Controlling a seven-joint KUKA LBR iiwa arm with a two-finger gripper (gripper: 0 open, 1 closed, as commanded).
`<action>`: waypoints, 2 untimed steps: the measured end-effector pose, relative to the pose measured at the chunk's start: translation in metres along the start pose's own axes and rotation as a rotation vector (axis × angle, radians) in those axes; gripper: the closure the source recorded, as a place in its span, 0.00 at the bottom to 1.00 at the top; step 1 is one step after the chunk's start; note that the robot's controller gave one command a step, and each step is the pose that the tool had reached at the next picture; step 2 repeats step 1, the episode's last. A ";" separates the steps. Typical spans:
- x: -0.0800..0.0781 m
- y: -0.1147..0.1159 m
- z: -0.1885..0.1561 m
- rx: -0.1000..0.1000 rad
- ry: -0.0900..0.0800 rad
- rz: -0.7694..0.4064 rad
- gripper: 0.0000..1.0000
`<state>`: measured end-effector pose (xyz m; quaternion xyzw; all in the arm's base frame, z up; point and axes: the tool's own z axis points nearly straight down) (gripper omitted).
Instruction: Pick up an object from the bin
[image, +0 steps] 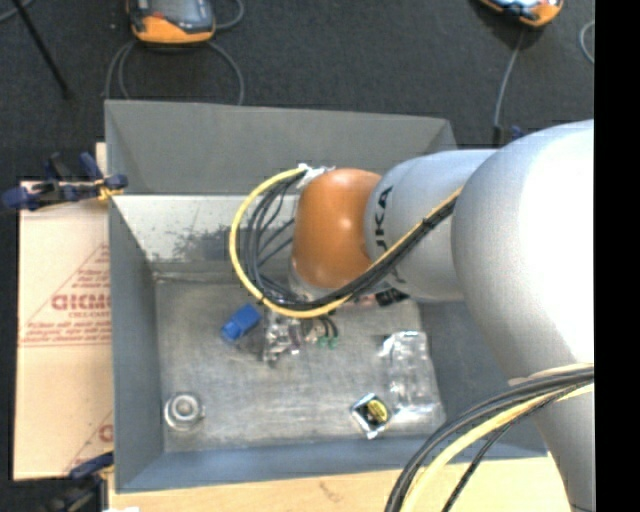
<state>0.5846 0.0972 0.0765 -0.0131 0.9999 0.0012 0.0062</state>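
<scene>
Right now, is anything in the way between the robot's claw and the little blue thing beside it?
Nothing visible is. The gripper sits close beside the blue block, with only bare bin floor between. The green bit lies on the gripper's other side; the silver ring is off in a corner.

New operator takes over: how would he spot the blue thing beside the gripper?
Find the grey bin, then the gripper near its middle. The small blue block lies just left of the gripper in the view, the only blue thing inside.
</scene>
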 end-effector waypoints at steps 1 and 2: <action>-0.033 0.005 -0.155 0.000 -0.001 0.007 1.00; -0.033 0.005 -0.155 0.000 -0.001 0.007 1.00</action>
